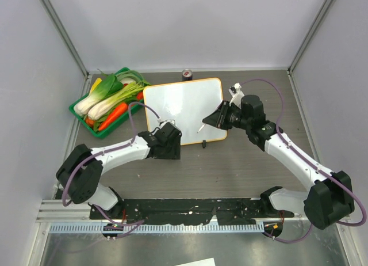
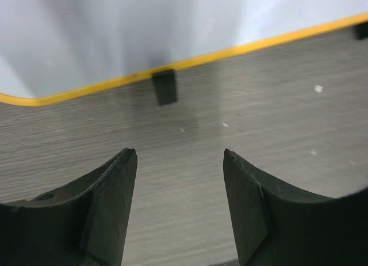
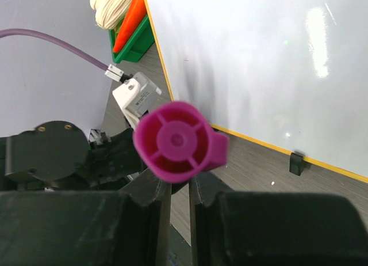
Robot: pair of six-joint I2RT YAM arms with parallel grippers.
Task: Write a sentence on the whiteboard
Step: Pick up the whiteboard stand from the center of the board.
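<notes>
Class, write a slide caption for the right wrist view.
Right gripper shut on a magenta marker, aimed at the unmarked whiteboard.

Looks like a robotics lab test cell: plain pale wall panels framed by aluminium posts, a grey wood-grain table, left arm and right arm bolted to a black base plate, slotted cable duct along the near edge.
</notes>
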